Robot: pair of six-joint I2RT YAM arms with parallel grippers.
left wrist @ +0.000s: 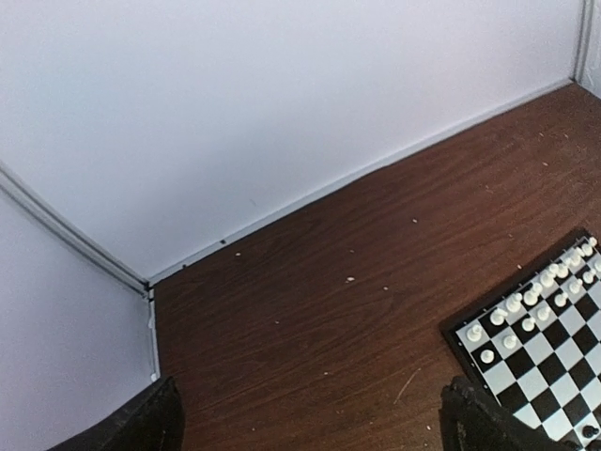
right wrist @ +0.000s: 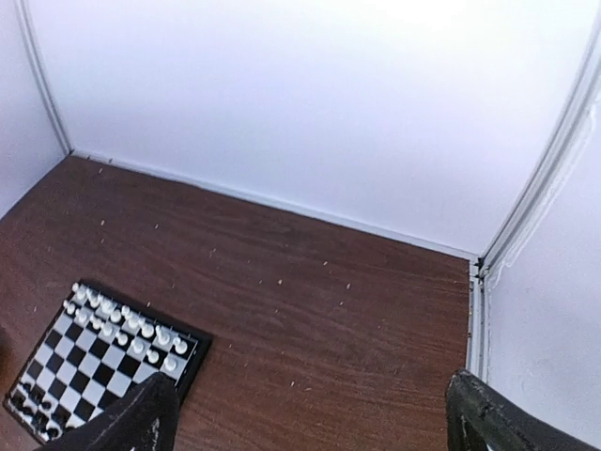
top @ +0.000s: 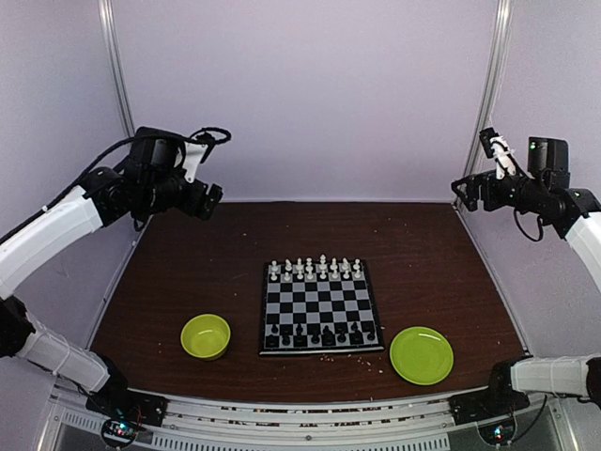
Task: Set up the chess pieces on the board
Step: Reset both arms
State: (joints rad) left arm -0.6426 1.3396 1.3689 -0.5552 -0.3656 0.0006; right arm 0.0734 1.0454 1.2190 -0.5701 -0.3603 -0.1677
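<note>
While the left tool (left wrist: 310, 427) and right tool (right wrist: 315, 423) are held spread wide above the counter (top: 188, 272), white chess pieces (top: 315, 270) are ranked along the far edge of the board (top: 320, 307), and black chess pieces (top: 315, 334) apparently along its near edge.

Bright, even light, faint shadows; back wall (right wrist: 413, 38) glares white; wrist views slightly soft.

Top external view: fixed, high above and behind the arm bases (top: 122, 409), looking forward and down over the whole table (top: 188, 263) to the back wall (top: 310, 94). Left wrist view: held high, facing the table's far left corner. Right wrist view: held high, facing the far right corner. Shared by all three: the board (top: 320, 305), small and distant in both wrist views
</note>
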